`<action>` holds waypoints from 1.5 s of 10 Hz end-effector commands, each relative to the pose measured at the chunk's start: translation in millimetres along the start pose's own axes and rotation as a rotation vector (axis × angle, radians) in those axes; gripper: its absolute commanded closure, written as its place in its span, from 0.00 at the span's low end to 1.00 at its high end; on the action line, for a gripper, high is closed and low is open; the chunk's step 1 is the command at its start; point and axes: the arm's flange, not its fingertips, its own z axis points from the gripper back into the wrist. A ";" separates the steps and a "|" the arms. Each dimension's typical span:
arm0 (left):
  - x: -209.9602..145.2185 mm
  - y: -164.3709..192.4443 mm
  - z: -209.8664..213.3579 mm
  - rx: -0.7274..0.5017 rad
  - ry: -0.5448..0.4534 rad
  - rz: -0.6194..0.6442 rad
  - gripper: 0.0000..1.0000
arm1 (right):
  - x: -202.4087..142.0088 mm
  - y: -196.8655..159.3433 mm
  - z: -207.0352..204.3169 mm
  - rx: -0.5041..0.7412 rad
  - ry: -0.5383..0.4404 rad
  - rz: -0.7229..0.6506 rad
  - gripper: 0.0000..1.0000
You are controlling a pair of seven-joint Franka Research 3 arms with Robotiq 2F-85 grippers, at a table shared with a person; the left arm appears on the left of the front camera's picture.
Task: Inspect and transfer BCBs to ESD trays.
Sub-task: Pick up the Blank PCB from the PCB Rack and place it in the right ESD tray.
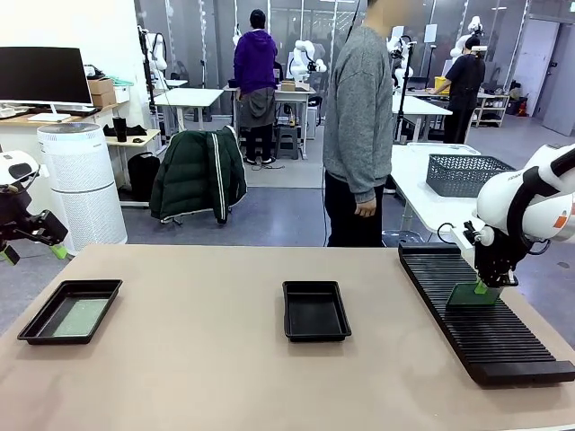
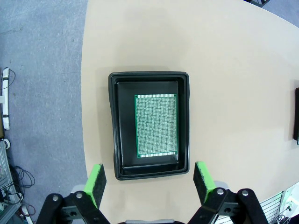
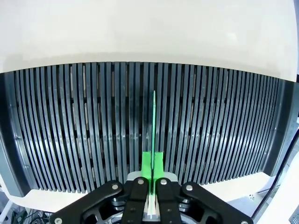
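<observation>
Front: right gripper (image 1: 492,285) clamped on top edge of BCB (image 1: 473,294), upright in slotted rack (image 1: 503,341) at table's (image 1: 198,377) right edge. Left wrist: left gripper (image 2: 149,182) splayed above second BCB (image 2: 156,126), flat in ESD tray (image 2: 113,126). Right wrist: board edge-on; likely stiff, light, best held by edges.

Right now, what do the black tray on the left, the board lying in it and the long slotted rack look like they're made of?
Tray: likely moulded plastic, glossy black, since light glints along its flared rim.
Board: probably fibreglass circuit laminate, with a matte green border and a pale grid of tiny dots.
Rack: seemingly plastic, duller black, with thin, even ribs.
</observation>
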 end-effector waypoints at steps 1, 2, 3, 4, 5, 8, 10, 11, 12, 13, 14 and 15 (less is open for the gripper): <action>0.0 2.6 -1.5 0.005 0.003 -0.004 0.00 | -2.9 -3.5 -4.1 0.005 -0.030 0.005 1.00; 0.0 2.6 -1.5 0.005 0.003 -0.004 0.00 | -3.4 -4.0 -4.1 0.006 -0.030 0.003 1.00; 0.0 2.6 -1.5 0.005 0.003 -0.004 0.00 | -2.9 -4.8 -4.6 0.010 -0.020 0.001 1.00; 0.0 2.6 -1.5 0.005 0.003 -0.004 0.00 | 0.0 -0.1 0.0 0.000 0.000 0.000 1.00; 0.0 2.6 -1.5 0.005 0.003 -0.004 0.00 | 0.0 -0.1 0.0 0.000 0.000 0.000 1.00; 0.0 2.6 -1.5 0.005 0.003 -0.004 0.00 | 0.0 -0.1 0.0 0.000 0.000 0.000 1.00; 0.0 2.6 -1.5 0.005 0.003 -0.004 0.00 | 0.0 -0.1 0.0 0.000 0.000 0.000 1.00; 0.0 2.6 -1.5 0.005 0.003 -0.004 0.00 | 0.0 -0.1 0.0 0.000 0.000 0.000 1.00; 0.0 2.6 -1.5 0.005 0.003 -0.004 0.00 | 0.0 -0.1 0.0 0.000 0.000 0.000 1.00; 0.0 2.6 -1.5 0.005 0.003 -0.004 0.00 | 0.0 -0.1 0.0 0.000 0.000 0.000 1.00; 0.0 2.6 -1.5 0.005 0.003 -0.004 0.00 | 0.0 -0.1 0.0 0.000 0.000 0.000 1.00; 0.0 2.6 -1.5 0.005 0.003 -0.004 0.00 | 0.6 -0.3 0.0 0.000 0.002 0.000 0.98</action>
